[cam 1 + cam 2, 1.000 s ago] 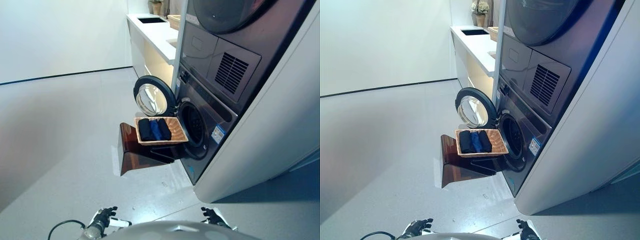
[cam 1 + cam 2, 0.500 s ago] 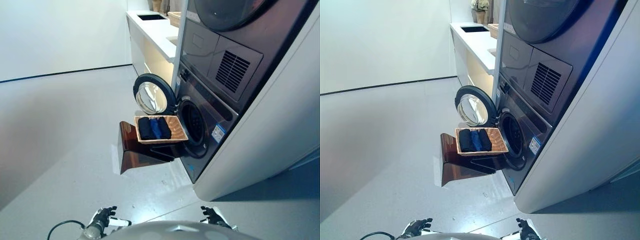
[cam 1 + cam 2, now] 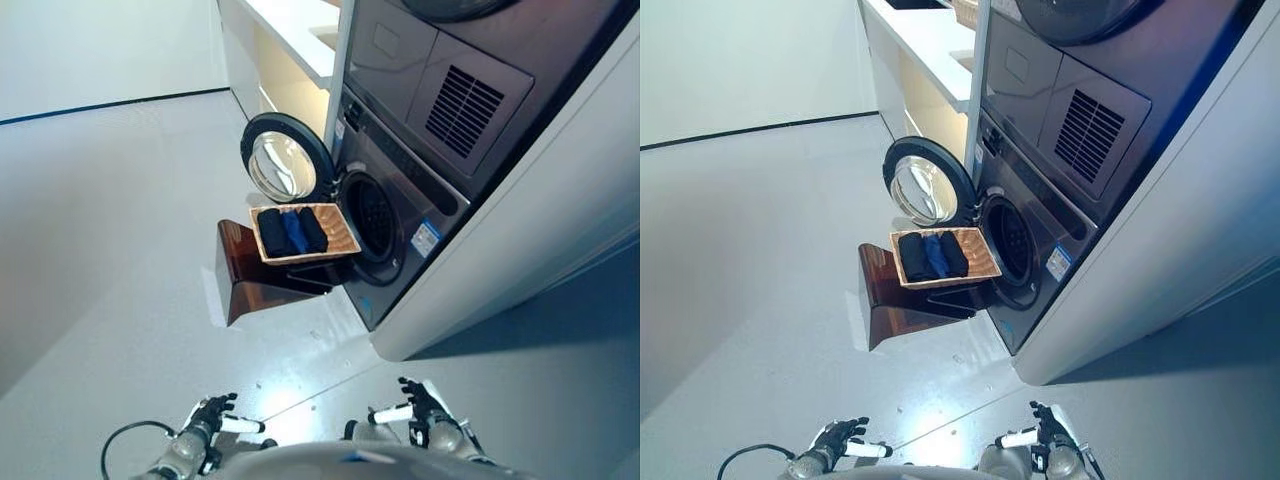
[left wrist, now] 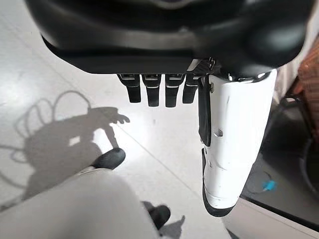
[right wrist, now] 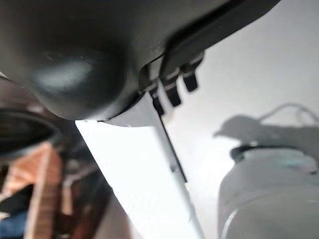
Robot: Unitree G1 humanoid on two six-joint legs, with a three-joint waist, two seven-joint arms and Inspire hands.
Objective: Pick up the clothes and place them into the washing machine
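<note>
Dark and blue folded clothes (image 3: 290,230) lie side by side in a wicker basket (image 3: 342,240) on a brown stand (image 3: 240,280). The basket sits right in front of the washing machine (image 3: 400,250), whose round door (image 3: 280,165) is swung open to the left of the drum opening (image 3: 372,218). My left hand (image 3: 207,420) and right hand (image 3: 425,410) hang well above the floor, well short of the basket. Both are open with straight fingers and hold nothing. The left fingers (image 4: 149,89) point at bare floor in the left wrist view.
A second machine (image 3: 470,60) is stacked on top of the washer. A white counter with open shelves (image 3: 280,40) runs along the wall behind. Grey floor (image 3: 110,230) spreads to the left of the stand. A white panel (image 3: 560,220) flanks the machines on the right.
The whole picture has shifted: the camera has tilted down and the machine and basket sit higher and more to the left. Both hands show more fully at the bottom edge.
</note>
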